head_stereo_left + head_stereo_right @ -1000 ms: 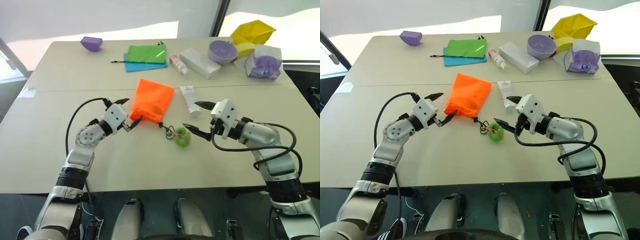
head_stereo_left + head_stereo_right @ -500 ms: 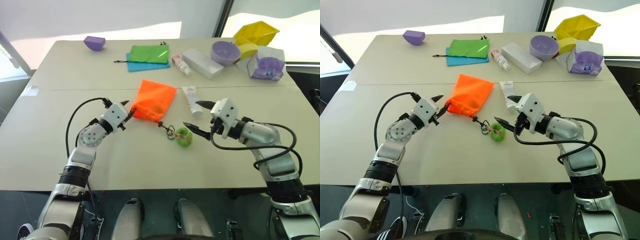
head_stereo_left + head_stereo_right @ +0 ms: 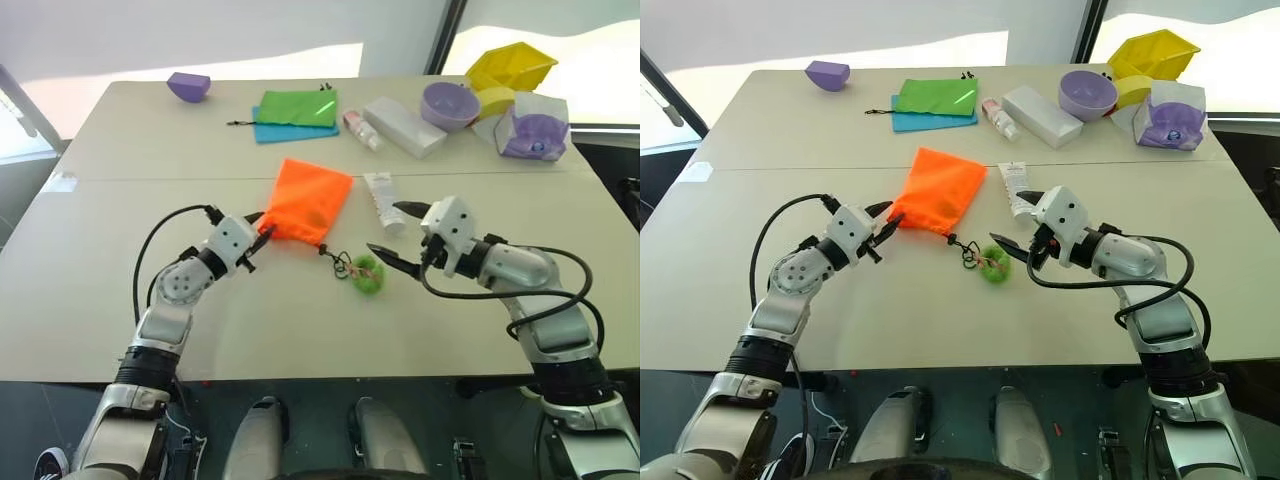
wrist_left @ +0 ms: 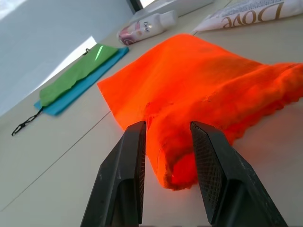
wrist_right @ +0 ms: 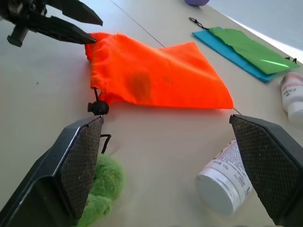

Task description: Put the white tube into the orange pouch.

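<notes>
While the orange pouch (image 3: 310,203) lies flat on the pale surface (image 3: 120,290), the left pincer (image 3: 258,236) is at its gathered corner at 8 o'clock, fingers (image 4: 124,175) part open around a fold of the fabric. At 3 o'clock of the pouch, just beside it, lies the white tube (image 3: 380,198), cap toward the robot. The right pincer (image 3: 397,238) stands wide and holds nothing, hovering near the tube's cap, with the fuzzy green ball (image 3: 366,272) on its dark cord at its 8 o'clock.
</notes>
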Motion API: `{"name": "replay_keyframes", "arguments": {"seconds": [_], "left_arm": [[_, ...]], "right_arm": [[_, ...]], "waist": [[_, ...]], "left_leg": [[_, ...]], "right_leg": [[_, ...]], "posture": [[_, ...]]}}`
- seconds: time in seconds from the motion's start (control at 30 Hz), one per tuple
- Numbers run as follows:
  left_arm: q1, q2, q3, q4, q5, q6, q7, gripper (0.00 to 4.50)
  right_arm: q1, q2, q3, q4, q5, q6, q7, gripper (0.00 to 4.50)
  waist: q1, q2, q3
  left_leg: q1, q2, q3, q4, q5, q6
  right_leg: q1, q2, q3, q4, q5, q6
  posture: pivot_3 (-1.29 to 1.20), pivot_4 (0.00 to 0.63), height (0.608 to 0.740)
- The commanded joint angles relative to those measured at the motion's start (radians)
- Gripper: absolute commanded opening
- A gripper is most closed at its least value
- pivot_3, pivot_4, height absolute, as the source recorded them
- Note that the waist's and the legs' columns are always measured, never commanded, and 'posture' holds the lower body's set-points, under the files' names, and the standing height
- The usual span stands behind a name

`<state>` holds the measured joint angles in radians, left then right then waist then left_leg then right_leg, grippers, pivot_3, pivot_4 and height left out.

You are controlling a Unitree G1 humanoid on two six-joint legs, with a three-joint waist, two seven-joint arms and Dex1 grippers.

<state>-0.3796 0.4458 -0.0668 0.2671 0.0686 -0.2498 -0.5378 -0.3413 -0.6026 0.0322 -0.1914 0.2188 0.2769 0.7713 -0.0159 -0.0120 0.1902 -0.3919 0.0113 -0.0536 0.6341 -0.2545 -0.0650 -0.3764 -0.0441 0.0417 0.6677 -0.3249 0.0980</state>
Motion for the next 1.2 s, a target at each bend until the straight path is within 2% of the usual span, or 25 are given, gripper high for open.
{"name": "replay_keyframes", "arguments": {"seconds": [0.03,0.23,0.73,1.03,1.2], "left_arm": [[0.006,0.096,-0.04,-0.014,0.153,-0.155,0.041,1.58],[0.005,0.131,-0.056,0.004,0.263,-0.245,0.146,1.58],[-0.088,0.031,-0.14,0.149,0.423,-0.276,0.377,1.58],[-0.11,0.036,-0.144,0.183,0.445,-0.272,0.44,1.58],[-0.129,0.024,-0.119,0.192,0.405,-0.248,0.446,1.58]], "right_arm": [[-0.006,0.0,-0.013,-0.037,0.006,-0.011,-0.003,4.5],[-0.006,-0.001,-0.013,-0.036,0.007,-0.011,0.001,4.5],[-0.017,0.002,-0.012,-0.021,-0.001,-0.024,-0.003,4.5],[-0.003,0.005,-0.014,-0.025,0.001,-0.025,-0.001,4.5],[-0.006,0.009,-0.008,-0.019,-0.003,-0.031,-0.002,4.5]], "waist": [[-0.001,0.0,0.0],[0.005,0.0,0.0],[0.003,0.0,0.0],[0.002,0.0,0.0],[0.003,0.0,0.0]], "left_leg": [[0.0,0.0,0.0,0.0,0.0,0.0],[0.0,0.0,0.0,0.001,0.0,0.0],[0.0,-0.001,0.0,0.003,0.0,0.0],[0.0,-0.001,0.0,0.003,0.0,0.0],[0.0,-0.001,-0.001,0.003,0.0,0.0]], "right_leg": [[0.0,0.0,0.0,0.0,0.0,0.0],[0.001,-0.002,0.0,0.0,0.0,0.0],[0.002,-0.001,-0.001,0.001,0.0,0.0],[0.001,0.0,-0.001,0.002,0.0,0.0],[0.001,0.0,-0.001,0.002,0.0,0.0]], "posture": [[0.0,0.15,0.74],[0.0,0.15,0.74],[0.0,0.15,0.74],[0.0,0.15,0.74],[0.0,0.15,0.74]]}}
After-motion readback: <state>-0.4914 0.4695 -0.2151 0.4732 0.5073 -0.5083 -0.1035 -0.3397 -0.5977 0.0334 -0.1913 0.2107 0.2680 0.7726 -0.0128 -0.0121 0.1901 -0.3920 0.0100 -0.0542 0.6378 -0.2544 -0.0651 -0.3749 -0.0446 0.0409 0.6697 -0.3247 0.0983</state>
